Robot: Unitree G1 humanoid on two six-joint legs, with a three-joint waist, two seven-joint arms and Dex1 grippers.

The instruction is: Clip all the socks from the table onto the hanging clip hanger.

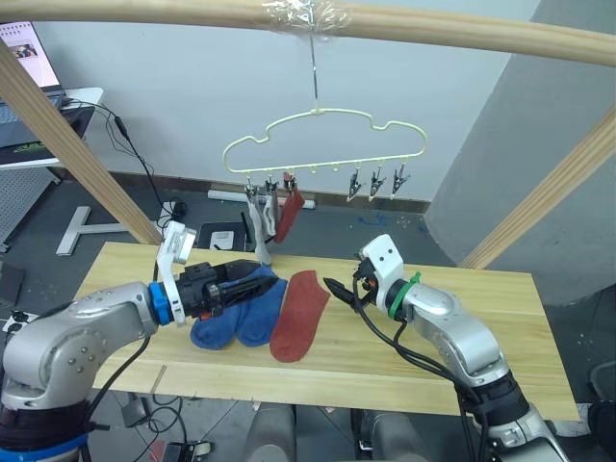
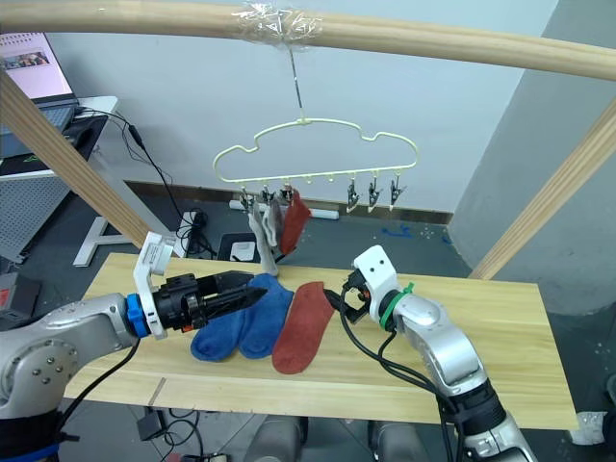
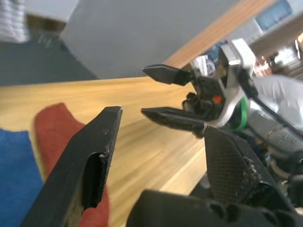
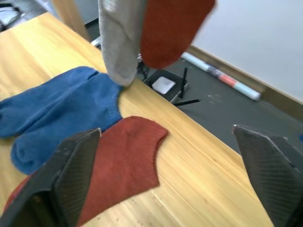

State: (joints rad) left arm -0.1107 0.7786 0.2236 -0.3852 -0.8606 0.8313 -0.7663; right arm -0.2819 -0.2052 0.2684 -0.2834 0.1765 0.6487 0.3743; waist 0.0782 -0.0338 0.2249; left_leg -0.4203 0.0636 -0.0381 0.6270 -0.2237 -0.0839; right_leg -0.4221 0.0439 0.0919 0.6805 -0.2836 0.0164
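Three socks lie on the table in the head views: two blue socks side by side and one rust-red sock just to their right, touching the nearer blue one. Three more hang from the clip hanger on its leftmost clips: two light grey socks and a second rust-red sock; the grey pair overlap, so their outlines are hard to separate. Three clips on the right side hang bare. The hanger's hook meets a wooden pole at a wad of clear tape. The left gripper sits over the blue socks and hides part of them; the right gripper hovers just beside the cuff end of the red sock on the table.

In the left wrist view, two black fingers stand well apart, holding nothing, with the red sock and a strip of blue cut off at the frame edge. The other gripper's two pointed fingers show ahead, also apart.

In the right wrist view, the fingers are spread wide and empty above the red sock; both blue socks lie beyond, and the hanging grey and red socks are cut off at their upper ends.
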